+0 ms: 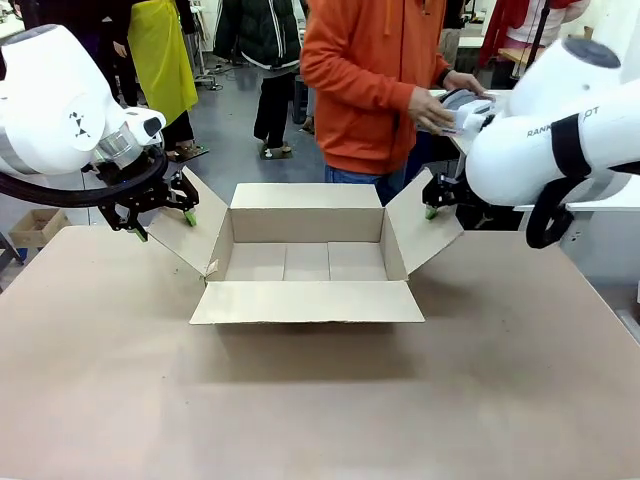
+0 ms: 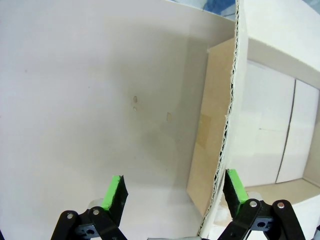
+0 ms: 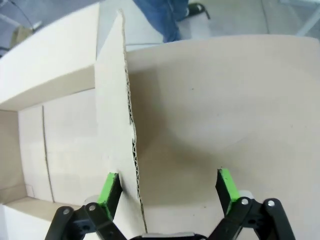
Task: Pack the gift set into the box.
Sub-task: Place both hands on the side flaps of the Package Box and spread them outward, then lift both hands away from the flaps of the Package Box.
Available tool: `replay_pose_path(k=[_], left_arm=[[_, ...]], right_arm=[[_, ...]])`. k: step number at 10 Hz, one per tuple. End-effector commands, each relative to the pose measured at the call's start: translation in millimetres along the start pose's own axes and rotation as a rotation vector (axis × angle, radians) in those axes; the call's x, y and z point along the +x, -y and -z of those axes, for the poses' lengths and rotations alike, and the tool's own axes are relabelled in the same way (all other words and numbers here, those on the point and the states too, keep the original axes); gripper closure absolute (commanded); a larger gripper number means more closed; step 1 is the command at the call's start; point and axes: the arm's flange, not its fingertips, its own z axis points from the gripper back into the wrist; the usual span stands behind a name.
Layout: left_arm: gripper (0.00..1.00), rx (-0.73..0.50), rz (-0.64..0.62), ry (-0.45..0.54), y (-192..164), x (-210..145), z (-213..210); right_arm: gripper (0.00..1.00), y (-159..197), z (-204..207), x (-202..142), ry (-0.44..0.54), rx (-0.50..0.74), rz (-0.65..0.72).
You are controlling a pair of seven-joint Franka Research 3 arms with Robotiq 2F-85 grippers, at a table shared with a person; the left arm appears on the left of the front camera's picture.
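Your white left arm (image 1: 50, 100) comes in from the left side, wrist bent downward. Its black 2-finger left claw (image 1: 165, 224) hangs low and points inward toward the middle. Seen from the left wrist, the left claw (image 2: 174, 192) has its 2 green pads (image 2: 114, 192) spread wide, jaws parted. Your white right arm (image 1: 540, 130) reaches in from the right, its bulky elbow raised. The black right claw (image 1: 438, 205) sits low, aimed inward. From the right wrist, the right claw (image 3: 167, 186) likewise holds its green pads (image 3: 225, 185) wide apart.

1 box (image 1: 306, 301), 1 gift set (image 1: 462, 108), 1 left hand (image 1: 165, 226) and 1 right hand (image 3: 167, 185)
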Motion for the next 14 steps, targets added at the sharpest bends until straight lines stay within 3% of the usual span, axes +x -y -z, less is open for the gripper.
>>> replay_pose_path(k=[1,14], left_arm=[[0.0,0.013,-0.011,0.012,0.5,-0.9,-1.5],[0.0,0.013,-0.011,0.012,0.5,-0.9,-1.5]], right_arm=[[0.0,-21.9,-13.8,7.8,0.003,-0.074,0.001],[0.0,-21.9,-13.8,7.8,0.003,-0.074,0.001]])
